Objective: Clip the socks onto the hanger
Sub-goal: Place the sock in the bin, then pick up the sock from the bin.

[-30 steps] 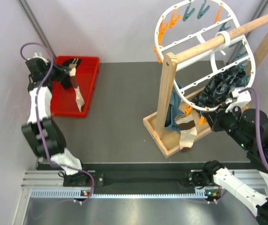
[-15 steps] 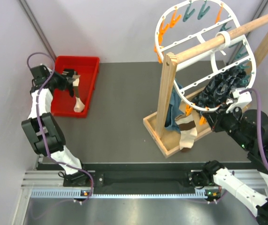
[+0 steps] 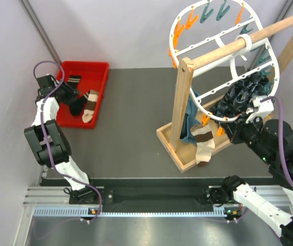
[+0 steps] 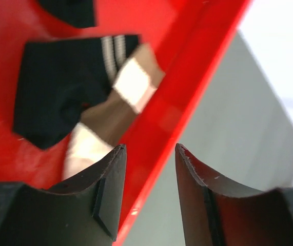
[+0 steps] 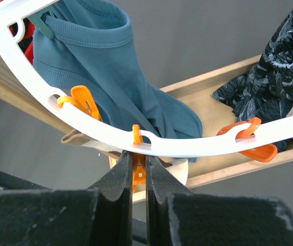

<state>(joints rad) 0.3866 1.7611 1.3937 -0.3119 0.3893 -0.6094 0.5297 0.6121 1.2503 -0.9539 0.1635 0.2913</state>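
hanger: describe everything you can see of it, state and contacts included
The hanger is a white plastic oval frame with crossbars, tilted, its central hook over the wooden pole. Orange and teal pegs dangle round its rim. A blue garment and dark patterned cloth hang at its lower part, a banded sock below. The right pincer is shut on an orange peg under the rim.

Bright, even light; socks (image 4: pixel 54 87) in the left wrist view look blurred.
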